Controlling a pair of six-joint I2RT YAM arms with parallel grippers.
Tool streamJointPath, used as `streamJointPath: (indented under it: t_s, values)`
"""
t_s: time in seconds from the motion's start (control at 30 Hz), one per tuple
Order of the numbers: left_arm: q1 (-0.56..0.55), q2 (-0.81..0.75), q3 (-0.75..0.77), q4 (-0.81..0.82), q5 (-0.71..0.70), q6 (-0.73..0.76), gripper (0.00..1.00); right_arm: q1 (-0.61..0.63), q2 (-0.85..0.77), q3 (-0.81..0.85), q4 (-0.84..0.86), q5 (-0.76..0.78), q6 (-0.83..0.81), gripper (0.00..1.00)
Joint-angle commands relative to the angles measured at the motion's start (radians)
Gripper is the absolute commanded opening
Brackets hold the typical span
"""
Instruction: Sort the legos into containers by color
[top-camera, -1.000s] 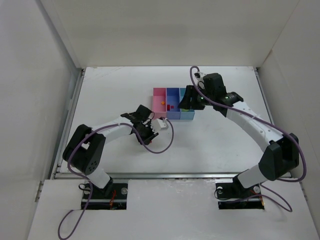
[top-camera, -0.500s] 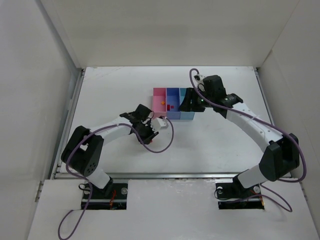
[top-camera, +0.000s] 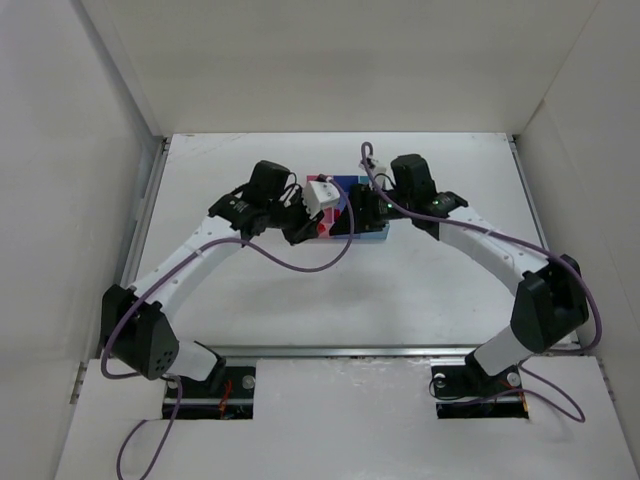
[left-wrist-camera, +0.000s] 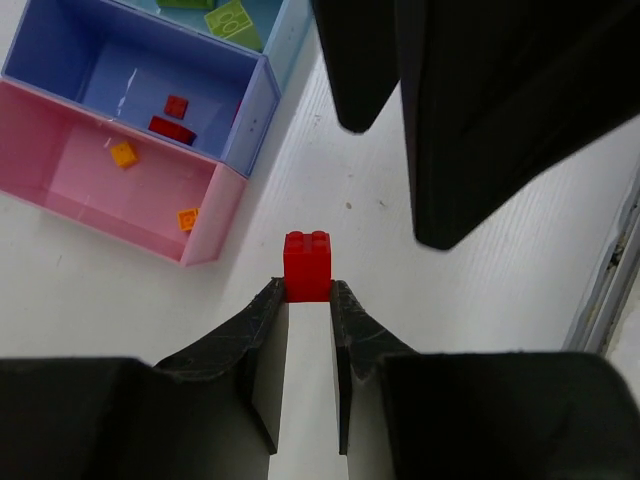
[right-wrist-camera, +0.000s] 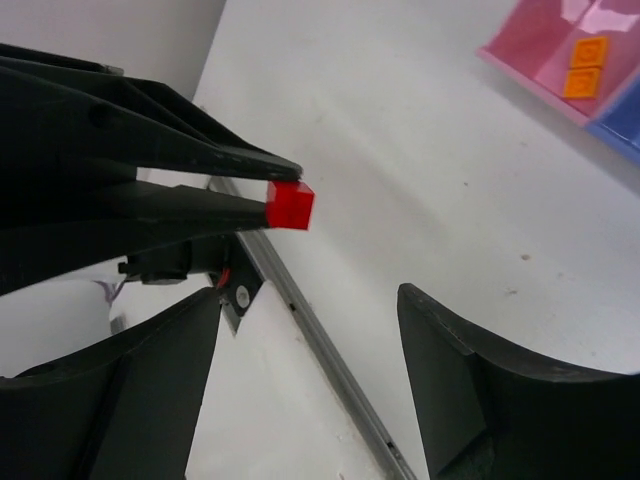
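Observation:
My left gripper (left-wrist-camera: 308, 290) is shut on a small red brick (left-wrist-camera: 307, 265) and holds it above the table, just in front of the tray. The tray's pink bin (left-wrist-camera: 70, 200) holds two orange bricks (left-wrist-camera: 123, 153). The blue bin (left-wrist-camera: 60, 62) holds two red bricks (left-wrist-camera: 172, 128). The cyan bin (left-wrist-camera: 287, 30) holds yellow-green bricks (left-wrist-camera: 230, 18). My right gripper (right-wrist-camera: 310, 350) is open and empty, close beside the left one, and sees the held red brick (right-wrist-camera: 291, 204). In the top view both grippers, left (top-camera: 312, 222) and right (top-camera: 348, 212), cover most of the tray (top-camera: 375, 235).
The right gripper's dark fingers (left-wrist-camera: 480, 120) hang close above and to the right of the held brick. A metal rail (right-wrist-camera: 320, 340) runs along the table's near edge. White walls enclose the table on the left, back and right.
My left arm has lifted off the table and swung up toward the tray, holding the red brick. My right gripper has moved left from over the cyan bin toward the left gripper.

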Motion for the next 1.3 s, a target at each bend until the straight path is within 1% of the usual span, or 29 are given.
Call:
streamJointPath:
  t_s: [0.0,0.07,0.23,0.27,0.37,0.47,0.5,0.57,0.63,0.67,0.83,0.87,0.93,0.97,1.0,1.03,1.13,1.27]
  values:
    - [0.002,-0.006,0.044,-0.054,0.06,-0.028,0.0,0.024,0.021,0.07,0.091,-0.056,0.028,0.77]
    - [0.002,-0.006,0.072,-0.064,0.06,-0.028,0.0,0.024,0.032,0.093,0.1,-0.047,0.04,0.75]
    - [-0.008,-0.006,0.106,-0.073,0.069,-0.028,0.0,0.024,0.067,0.116,0.113,-0.059,0.062,0.73]
    - [-0.008,-0.006,0.106,-0.073,0.069,-0.028,0.0,0.033,0.077,0.125,0.113,-0.059,0.062,0.72]
    - [-0.008,-0.006,0.115,-0.073,0.069,-0.039,0.0,0.043,0.086,0.125,0.113,-0.059,0.062,0.65]
    - [-0.017,-0.006,0.124,-0.073,0.069,-0.039,0.0,0.043,0.095,0.134,0.113,-0.048,0.072,0.56]
    - [-0.017,-0.006,0.124,-0.073,0.069,-0.039,0.0,0.043,0.095,0.134,0.113,-0.035,0.072,0.51]
    - [-0.017,-0.006,0.124,-0.073,0.069,-0.039,0.0,0.043,0.095,0.134,0.113,-0.035,0.072,0.47]
    - [-0.026,-0.006,0.124,-0.073,0.069,-0.039,0.0,0.043,0.095,0.145,0.113,-0.035,0.082,0.47]
    - [-0.026,-0.006,0.124,-0.073,0.069,-0.039,0.0,0.043,0.104,0.154,0.113,-0.044,0.082,0.5]
    - [-0.026,0.003,0.124,-0.064,0.069,-0.048,0.0,0.043,0.104,0.154,0.113,-0.044,0.082,0.5]
    - [-0.026,0.003,0.124,-0.064,0.06,-0.059,0.0,0.043,0.104,0.154,0.113,-0.044,0.082,0.48]
    - [-0.026,0.003,0.124,-0.064,0.06,-0.059,0.0,0.043,0.104,0.154,0.113,-0.044,0.082,0.41]
    - [-0.026,0.003,0.124,-0.064,0.06,-0.059,0.0,0.043,0.104,0.154,0.113,-0.044,0.082,0.34]
    - [-0.026,0.003,0.124,-0.064,0.06,-0.059,0.0,0.043,0.104,0.154,0.113,-0.053,0.082,0.32]
    - [-0.026,0.003,0.124,-0.053,0.048,-0.059,0.0,0.043,0.104,0.154,0.113,-0.053,0.082,0.32]
    - [-0.026,0.003,0.124,-0.053,0.039,-0.068,0.0,0.043,0.104,0.154,0.113,-0.064,0.082,0.41]
    - [-0.026,0.003,0.124,-0.044,0.039,-0.079,0.0,0.043,0.104,0.145,0.113,-0.073,0.082,0.41]
